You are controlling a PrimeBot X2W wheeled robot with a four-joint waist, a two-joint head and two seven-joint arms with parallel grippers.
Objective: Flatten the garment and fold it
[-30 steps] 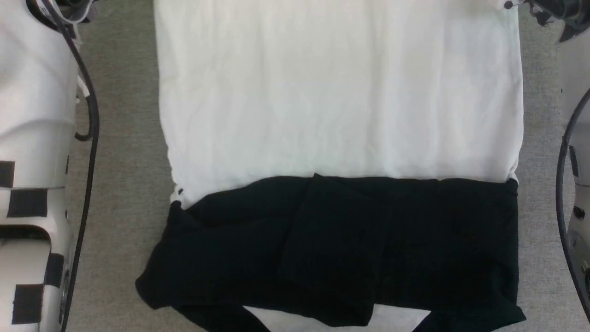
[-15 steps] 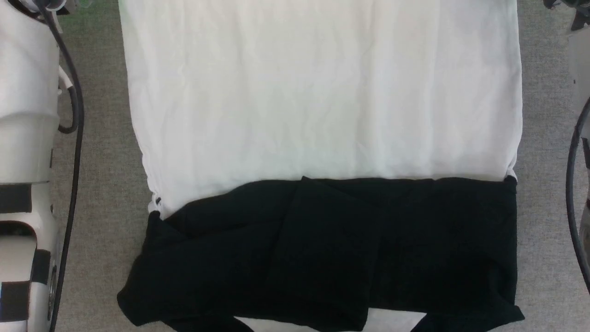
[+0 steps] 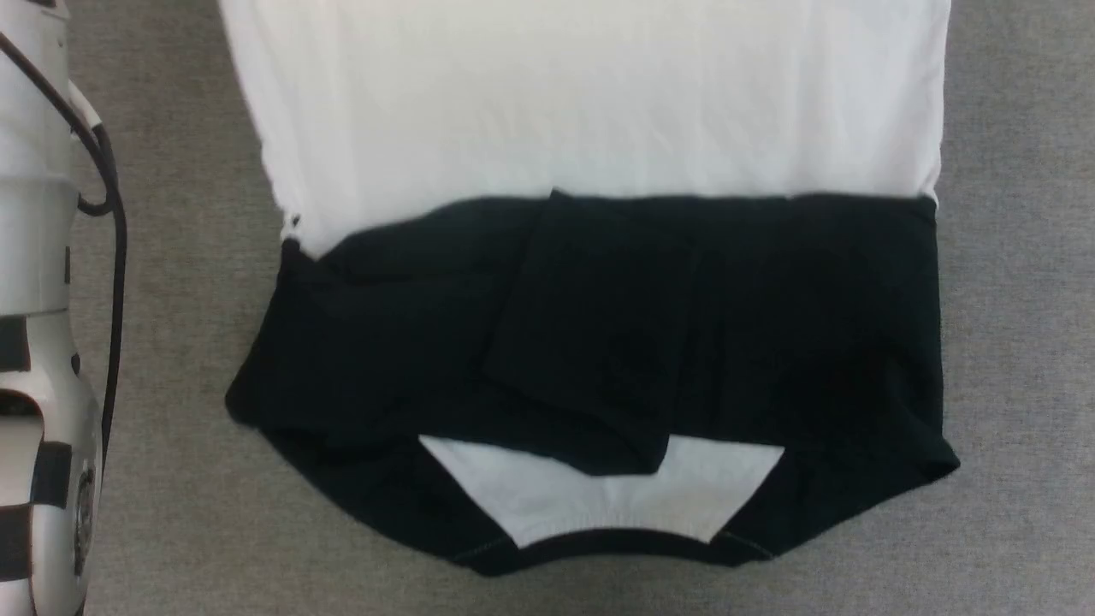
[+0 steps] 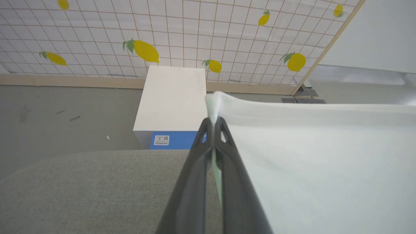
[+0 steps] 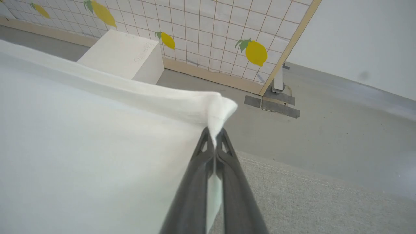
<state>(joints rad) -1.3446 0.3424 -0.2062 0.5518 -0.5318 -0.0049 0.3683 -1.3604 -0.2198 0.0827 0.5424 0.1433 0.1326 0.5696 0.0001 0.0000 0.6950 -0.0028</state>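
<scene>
Lying on the grey surface (image 3: 1018, 359), the shirt (image 3: 599, 103) shows its white panel toward the top of the head view. Black sleeves are folded across the lower part, and the collar band is nearest the bottom edge. The left gripper (image 4: 214, 124) is pinched tight on one white corner, with cloth poking past the tips. The right gripper (image 5: 214, 134) is clamped the same way on the other white corner (each corner bunches into a small peak). From each grip the hem runs off sideways. A white box (image 4: 172, 97) stands on the floor beyond, before the lemon-print wall (image 4: 97, 35). The pale left forearm (image 3: 34, 257) sits at the head view's left edge.
</scene>
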